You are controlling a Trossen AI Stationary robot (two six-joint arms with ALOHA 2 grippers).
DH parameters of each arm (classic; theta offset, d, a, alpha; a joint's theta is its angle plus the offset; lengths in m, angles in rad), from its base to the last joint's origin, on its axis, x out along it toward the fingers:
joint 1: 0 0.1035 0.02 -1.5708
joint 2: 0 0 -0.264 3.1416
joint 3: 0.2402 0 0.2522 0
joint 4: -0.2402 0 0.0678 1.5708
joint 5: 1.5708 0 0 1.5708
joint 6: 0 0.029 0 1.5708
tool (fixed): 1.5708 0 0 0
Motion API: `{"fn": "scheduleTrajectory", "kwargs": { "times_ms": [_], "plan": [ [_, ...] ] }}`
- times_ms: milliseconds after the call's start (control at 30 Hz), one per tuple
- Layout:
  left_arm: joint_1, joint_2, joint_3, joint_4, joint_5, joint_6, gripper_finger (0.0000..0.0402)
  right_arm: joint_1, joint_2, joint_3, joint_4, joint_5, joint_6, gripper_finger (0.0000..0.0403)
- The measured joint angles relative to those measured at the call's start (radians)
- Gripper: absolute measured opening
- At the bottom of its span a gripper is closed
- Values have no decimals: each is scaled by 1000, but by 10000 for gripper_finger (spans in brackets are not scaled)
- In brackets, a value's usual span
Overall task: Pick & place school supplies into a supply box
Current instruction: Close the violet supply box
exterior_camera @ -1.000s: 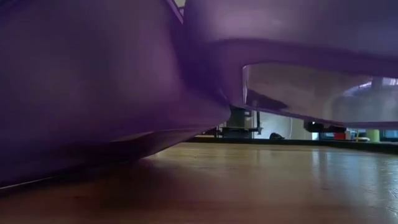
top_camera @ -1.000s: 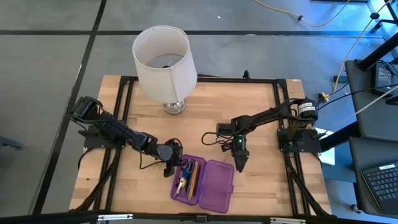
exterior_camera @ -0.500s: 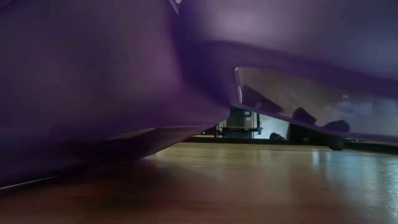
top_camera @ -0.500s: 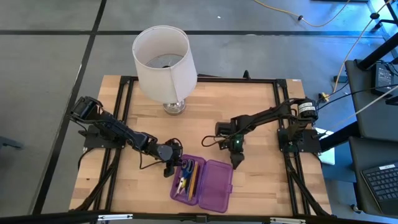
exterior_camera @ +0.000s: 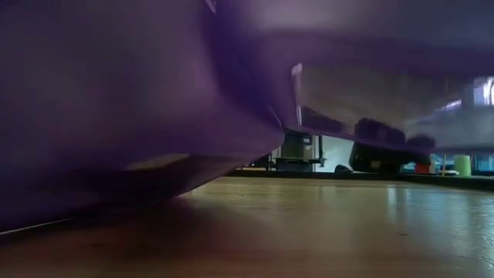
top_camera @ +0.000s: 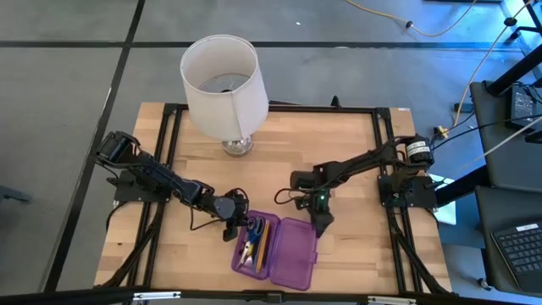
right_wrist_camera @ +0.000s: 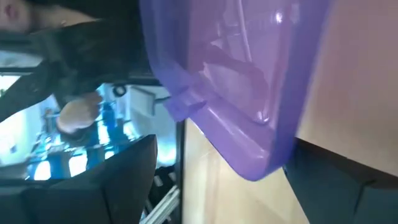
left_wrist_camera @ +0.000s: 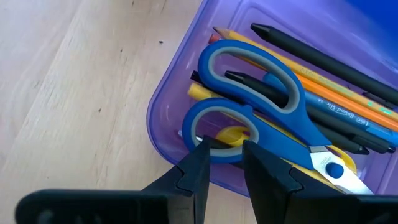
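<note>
Purple translucent supply box [top_camera: 275, 252] lay open near the table's [top_camera: 356, 152] front edge, about midway along it, both halves flat. Left half held the scissors [left_wrist_camera: 273, 118], pencils [left_wrist_camera: 336, 84] and pens [left_wrist_camera: 311, 53], so packing looked basically done; closing the lid was probably what remained. Left gripper [top_camera: 232, 229] sat at the filled half's outer rim, fingers [left_wrist_camera: 196, 168] slightly parted and straddling that rim in the wrist view, likely pinning the box so it wouldn't slide. Left arm stretched low from the table's left edge. Right gripper [top_camera: 322, 225] was wide open, holding nothing, at the empty half's [right_wrist_camera: 249, 81] far corner, apparently lined up to flip it shut. Right arm reached in from the right edge, wrist angled down.
</note>
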Motion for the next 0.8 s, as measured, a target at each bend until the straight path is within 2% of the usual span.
{"fn": "scheduleTrajectory", "kwargs": {
  "times_ms": [200,367,667,800],
  "plan": [
    [0,0,0,-1,0,-1,88,6,0,0,-2,-57,23,334],
    [0,0,0,-2,0,-14,88,6,0,0,22,-153,23,334],
    [0,0,0,-31,0,-28,88,5,0,-1,65,-160,18,334],
    [0,0,0,-31,0,-28,88,5,-4,-1,178,-150,21,334]
  ]
}}
